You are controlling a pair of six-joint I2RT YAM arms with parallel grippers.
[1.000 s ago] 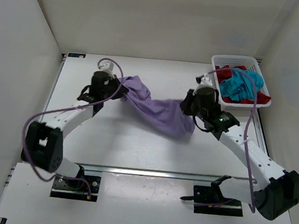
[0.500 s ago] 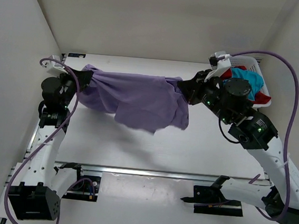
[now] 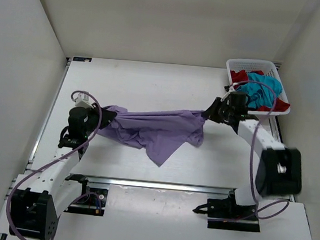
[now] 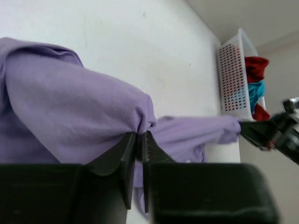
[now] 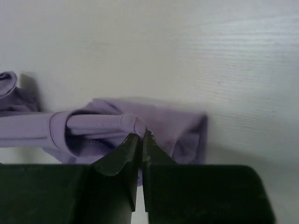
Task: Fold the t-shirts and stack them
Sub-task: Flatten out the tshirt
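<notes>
lavender t-shirt (image 3: 159,132) | over white table (image 3: 152,85) | white walls (image 3: 158,18) | basket (image 3: 253,63) far-right corner

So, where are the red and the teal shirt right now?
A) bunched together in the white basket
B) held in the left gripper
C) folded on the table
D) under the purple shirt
A: the red shirt and the teal shirt lie crumpled in the white basket; only the purple shirt is outside it.
</notes>
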